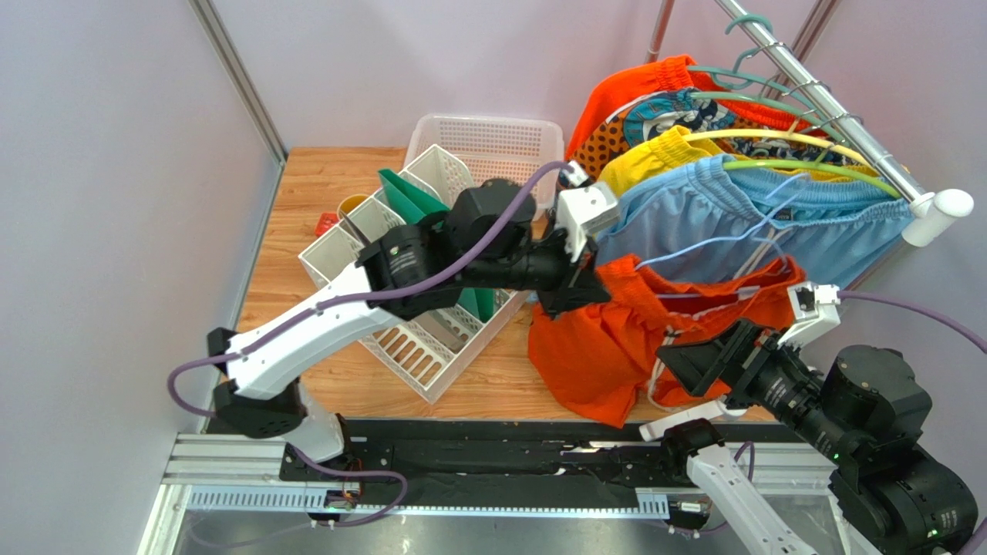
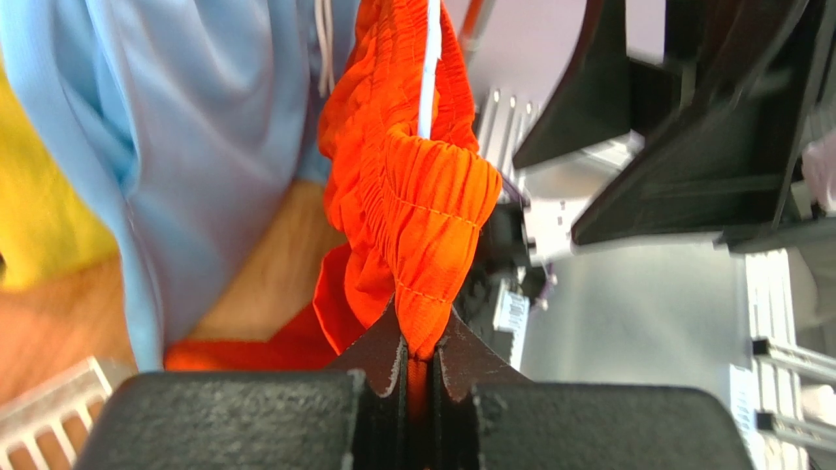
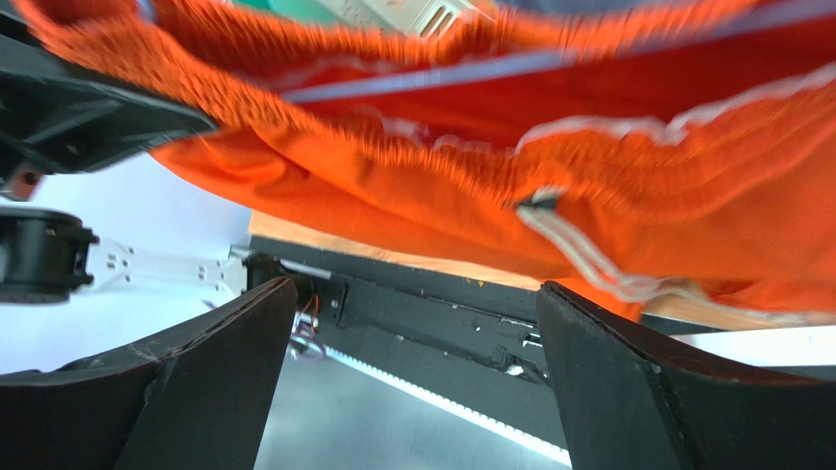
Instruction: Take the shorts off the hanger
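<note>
Step in hand: stripping the bright orange cloth shorts (image 1: 602, 347) off their hanger. They sag at the near right of the wooden table (image 1: 313, 185), below the metal rail (image 1: 811, 87) and just in front of the light blue cloth shorts (image 1: 741, 214), which hang from the rail on their own hanger.

Left gripper (image 2: 420, 338): jaws pinched fully together on a bunched fold of the orange elastic waistband, with cloth squeezed up between the black pads. In the top view it sits at the left end of the orange pair.

Right gripper (image 3: 417, 289): fingers spread wide with nothing between them, hovering in front of the orange cloth and not touching it.

A thin pale hanger bar (image 3: 549, 64) crosses the orange waistband, so I judge the pair not yet free. I cannot tell how far the bar threads through.

Next move, as I judge it: draw the pinched waistband left and down along the bar until it slips off. The right gripper should close on the far side of the waistband or steady the hanger.

Materials: thin, soft cloth that drapes and creases freely. The waistband is gathered in fine ribs and will stretch before it slides. A flat white drawstring (image 3: 589, 269) dangles loose and could snag.
</note>
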Controlling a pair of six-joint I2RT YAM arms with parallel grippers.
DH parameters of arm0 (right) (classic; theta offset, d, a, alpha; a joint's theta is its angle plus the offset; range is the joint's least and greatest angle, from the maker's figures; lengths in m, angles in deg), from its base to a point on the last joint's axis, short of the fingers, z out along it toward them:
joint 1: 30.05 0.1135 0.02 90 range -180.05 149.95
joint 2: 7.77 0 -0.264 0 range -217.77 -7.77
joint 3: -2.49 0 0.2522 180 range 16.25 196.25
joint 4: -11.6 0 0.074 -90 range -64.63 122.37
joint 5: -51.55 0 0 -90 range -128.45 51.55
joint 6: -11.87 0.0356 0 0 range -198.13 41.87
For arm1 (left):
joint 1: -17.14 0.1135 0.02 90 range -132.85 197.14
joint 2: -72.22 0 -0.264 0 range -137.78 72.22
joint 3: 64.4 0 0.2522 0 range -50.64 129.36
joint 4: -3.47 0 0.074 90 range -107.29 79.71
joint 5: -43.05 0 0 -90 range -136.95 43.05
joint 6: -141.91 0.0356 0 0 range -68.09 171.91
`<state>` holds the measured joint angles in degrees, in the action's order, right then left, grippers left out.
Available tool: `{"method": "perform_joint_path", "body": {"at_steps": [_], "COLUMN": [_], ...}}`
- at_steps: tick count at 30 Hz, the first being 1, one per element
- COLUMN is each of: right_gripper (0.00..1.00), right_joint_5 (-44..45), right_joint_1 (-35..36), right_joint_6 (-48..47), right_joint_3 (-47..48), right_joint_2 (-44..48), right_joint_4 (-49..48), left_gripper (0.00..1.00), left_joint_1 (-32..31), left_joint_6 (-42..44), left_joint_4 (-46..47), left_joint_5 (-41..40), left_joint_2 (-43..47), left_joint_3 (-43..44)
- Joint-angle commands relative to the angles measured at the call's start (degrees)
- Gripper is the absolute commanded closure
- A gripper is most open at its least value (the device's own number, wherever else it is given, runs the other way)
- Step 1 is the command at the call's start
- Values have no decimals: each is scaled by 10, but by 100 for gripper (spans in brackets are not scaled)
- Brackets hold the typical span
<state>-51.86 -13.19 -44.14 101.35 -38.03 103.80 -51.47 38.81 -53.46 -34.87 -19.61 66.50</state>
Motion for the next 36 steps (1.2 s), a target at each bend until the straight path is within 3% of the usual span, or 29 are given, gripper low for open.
{"method": "perform_joint_path", "body": {"at_steps": [1,5,10,16,26,36], "right_gripper": [1,1,1,2,7,7], "right_joint_5": [-61,-88,-80,15,-7,22], "right_joint_1": [3,5,5,4,4,4], "right_joint_6": [-40,-58,-65,-34,-12,-59], "right_joint_3": [-6,-12,0,66,90,116], "right_joint_2": [-21,-37,-79,-132,-164,-225], "right_joint_4": [-22,-50,-81,-83,-188,-217], "left_gripper": [100,100,100,100,100,100], "left_joint_1": [-3,-2,-2,2,26,32], "left_joint_6": [-48,-81,-100,-105,-141,-113], "left_joint_4": [62,78,72,49,46,47], "left_joint_5": [-5,-17,-26,-61,-68,11], "left_joint_2": [112,189,249,266,282,252], "left_joint_3": [-110,-208,-250,-251,-266,-249]}}
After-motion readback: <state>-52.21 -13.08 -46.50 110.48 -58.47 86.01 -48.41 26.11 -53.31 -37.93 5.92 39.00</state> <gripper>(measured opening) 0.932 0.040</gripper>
